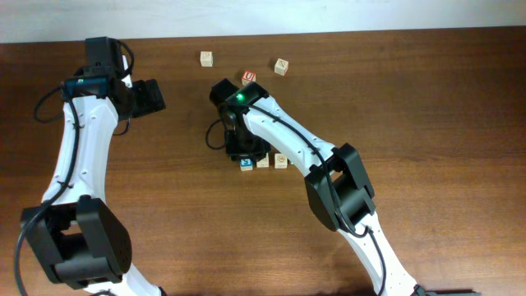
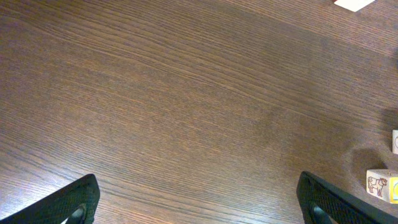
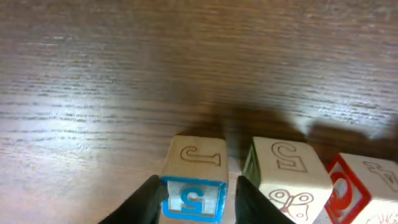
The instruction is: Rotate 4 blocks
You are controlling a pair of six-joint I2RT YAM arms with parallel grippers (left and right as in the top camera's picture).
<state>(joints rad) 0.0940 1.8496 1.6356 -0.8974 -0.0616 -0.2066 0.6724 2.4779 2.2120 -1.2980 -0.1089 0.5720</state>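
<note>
The right gripper sits low over the table, just below the middle of the overhead frame. Its black fingers stand on either side of the blue-faced block. The finger on the picture's left meets the block's edge. A thin sliver seems to show on the other side, so I cannot tell whether the block is clamped or merely straddled. The bottom edge of the wrist view cuts off the fingers but not the blue face.

To the right, almost touching, stands the butterfly block, which has a carved letter on top. Next comes the red-marked block, cropped by the frame's right edge. From overhead this row is partly covered by the arm, and only a sliver of a fourth block can be made out.

The left gripper hovers at the upper left of the overhead frame. Its jaws are spread wide over bare wood with nothing between them, and only the fingertips show. At the right edge of its view stand an animal-picture cube with a yellow side and a sliver of another cube. The red-lettered cube and two pale cubes lie near the top of the overhead frame.
</note>
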